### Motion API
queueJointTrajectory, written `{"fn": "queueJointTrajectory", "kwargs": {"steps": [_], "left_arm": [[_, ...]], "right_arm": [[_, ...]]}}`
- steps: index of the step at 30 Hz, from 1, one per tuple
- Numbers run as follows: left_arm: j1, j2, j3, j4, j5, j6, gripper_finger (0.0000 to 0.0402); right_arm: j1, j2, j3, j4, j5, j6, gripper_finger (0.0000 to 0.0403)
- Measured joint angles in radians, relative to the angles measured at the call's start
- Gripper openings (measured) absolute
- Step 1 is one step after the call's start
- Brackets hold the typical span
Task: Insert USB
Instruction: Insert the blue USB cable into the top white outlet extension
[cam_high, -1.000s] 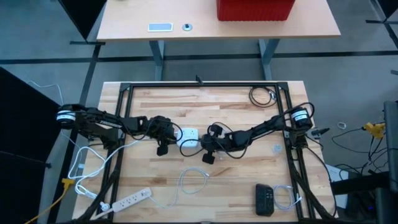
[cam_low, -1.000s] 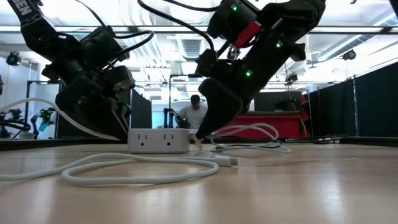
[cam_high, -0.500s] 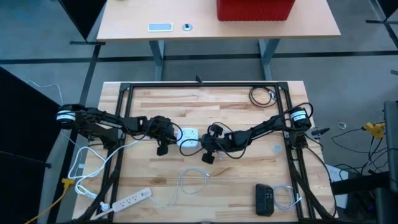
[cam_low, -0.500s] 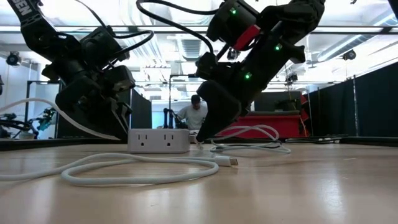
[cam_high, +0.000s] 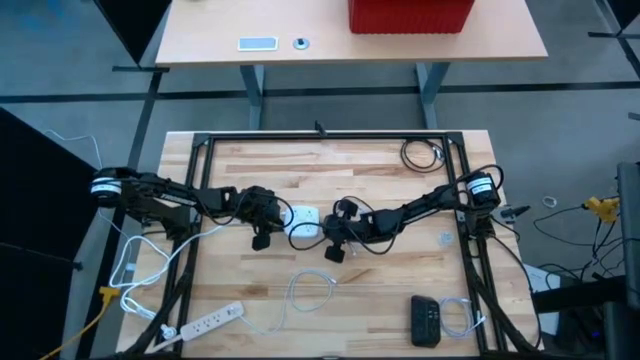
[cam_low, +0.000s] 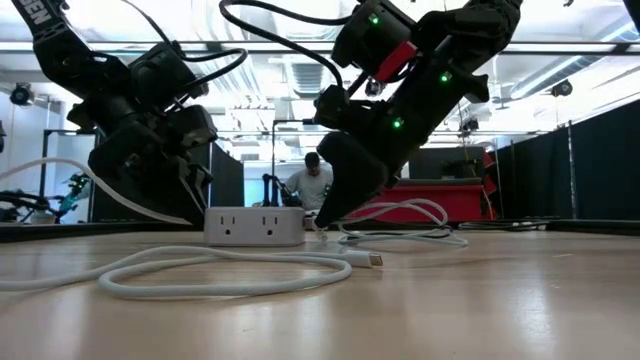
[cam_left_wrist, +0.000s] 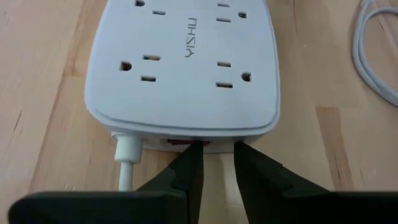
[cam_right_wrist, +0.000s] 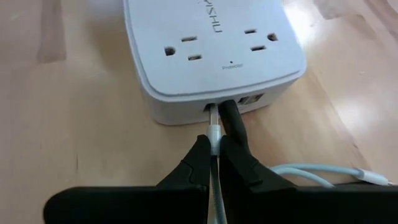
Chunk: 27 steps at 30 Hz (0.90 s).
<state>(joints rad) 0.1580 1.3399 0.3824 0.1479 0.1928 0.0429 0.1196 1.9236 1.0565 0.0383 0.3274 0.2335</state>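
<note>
- Plug pinched in right hand, its tip at the power strip's end port.
- Left hand, fingers slightly apart, touches the strip's opposite end.

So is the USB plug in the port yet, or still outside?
In, or nearly: the right wrist view shows the right gripper pinching the USB plug, its tip inside the power strip port. Full seating: cannot tell.

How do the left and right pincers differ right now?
The right pincer is shut on a white USB cable entering the power strip's end; the left pincer holds nothing, its tips apart at the opposite end. Both sit low at the strip.
</note>
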Motion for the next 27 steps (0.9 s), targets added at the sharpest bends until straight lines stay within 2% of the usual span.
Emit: {"fn": "queueJointTrajectory", "kwargs": {"steps": [6, 27], "left_arm": [[0.0, 0.0, 0.0, -0.003, 0.003, 0.0, 0.0077], [0.0, 0.0, -0.001, -0.021, 0.0, 0.001, 0.0077]], "right_arm": [[0.0, 0.0, 0.009, -0.005, -0.037, -0.011, 0.0], [0.021, -0.003, 0.031, -0.016, -0.047, -0.008, 0.0]]}}
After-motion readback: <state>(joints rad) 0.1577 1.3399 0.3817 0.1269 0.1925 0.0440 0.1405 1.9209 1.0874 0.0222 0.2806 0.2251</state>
